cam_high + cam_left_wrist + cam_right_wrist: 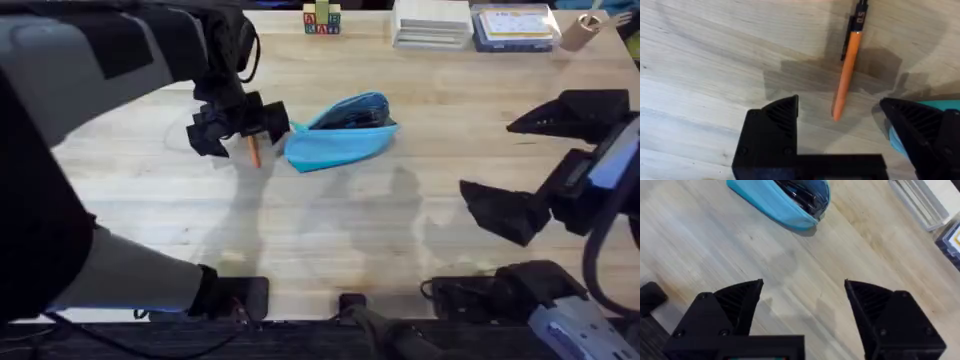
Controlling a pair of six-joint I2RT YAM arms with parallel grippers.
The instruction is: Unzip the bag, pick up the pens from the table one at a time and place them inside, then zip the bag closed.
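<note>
The light blue bag (335,145) lies mid-table with its zipper mouth open, and something dark shows inside (802,192). An orange pen (846,75) with a dark end lies flat on the table (330,240) just left of the bag, showing as an orange stub (254,151) in the overhead view. My left gripper (840,112) hovers open right over the pen's tip, one finger on each side and not touching it. The bag's edge (947,106) sits beside the far finger. My right gripper (803,287) is open and holds nothing, well to the right of the bag (775,202).
Along the table's back edge stand coloured toy blocks (322,18), a white box (430,22), a blue box (512,25) and a pale bottle-like object (580,30). Bare wood stretches between the bag and the right gripper (520,165).
</note>
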